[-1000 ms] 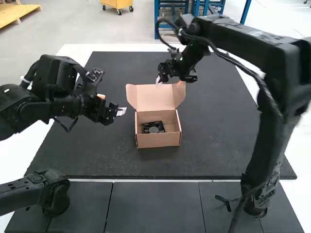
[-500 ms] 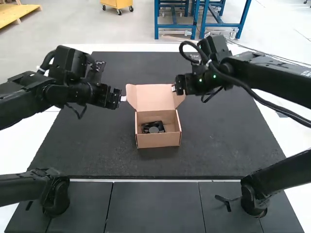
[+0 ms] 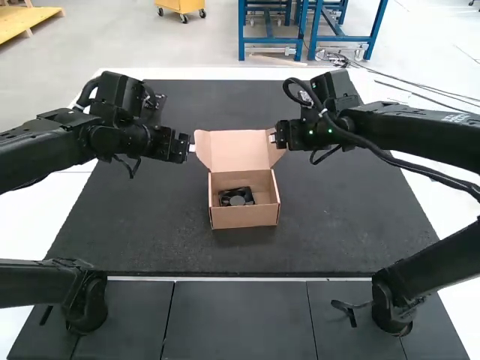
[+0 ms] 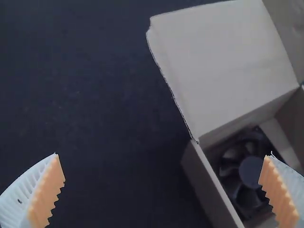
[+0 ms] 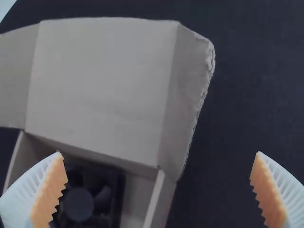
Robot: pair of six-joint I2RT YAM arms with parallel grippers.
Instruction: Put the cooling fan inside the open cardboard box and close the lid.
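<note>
On the mat (image 3: 337,225), one cardboard box (image 3: 244,215), one cooling fan (image 3: 238,198) inside — left pincer (image 3: 188,149) and right pincer (image 3: 273,138) both apart

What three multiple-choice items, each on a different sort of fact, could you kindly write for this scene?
1. Where is the cooling fan?
A) in a drawer
B) inside the cardboard box
C) on a shelf

2. What colour are the pads on the left end effector?
A) orange
B) green
C) blue

3. How does the lid stand?
A) shut flat
B) torn off
C) open, upright behind the opening

Answers:
1 B: the high view shows the dark fan within the box's walls.
2 A: the left wrist view shows orange toothed pads on white ribbed fingers.
3 C: the lid rises from the box's far edge, leaving the fan in sight.
</note>
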